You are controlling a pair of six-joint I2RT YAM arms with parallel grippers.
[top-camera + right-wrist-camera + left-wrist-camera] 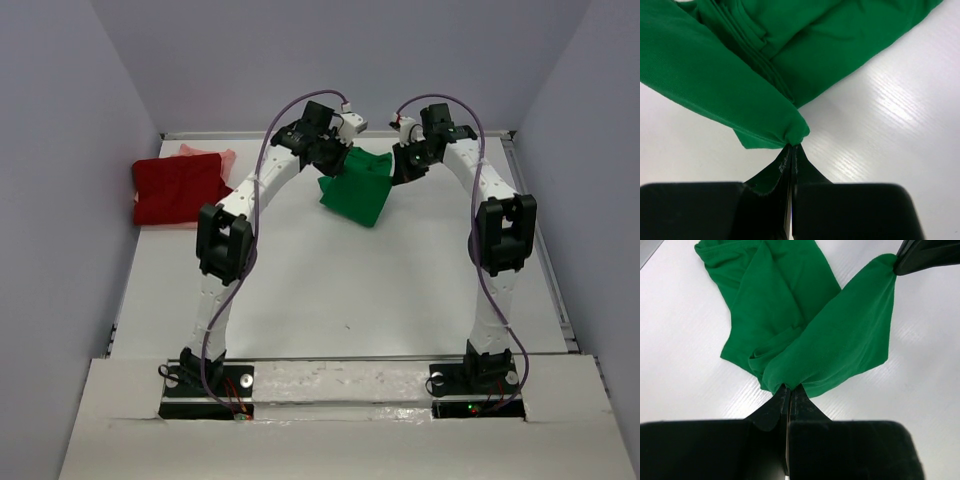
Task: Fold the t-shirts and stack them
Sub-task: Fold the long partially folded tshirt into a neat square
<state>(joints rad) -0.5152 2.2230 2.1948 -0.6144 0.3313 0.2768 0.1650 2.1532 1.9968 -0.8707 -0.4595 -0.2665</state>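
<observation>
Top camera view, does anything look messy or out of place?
Only slightly: at far left, the pale salmon-pink cloth shirt pokes out past the far edge of the dark red cloth shirt, so that pile isn't squared. The bright green cloth shirt is bunched, mid-fold.

white bench (400, 290), glossy with a fine grain, lies under and all round the jaws. pale grey walls (60, 150) stand left, right and beyond the jaws. metal rail (560, 290) edges the bench, right of jaws.
</observation>
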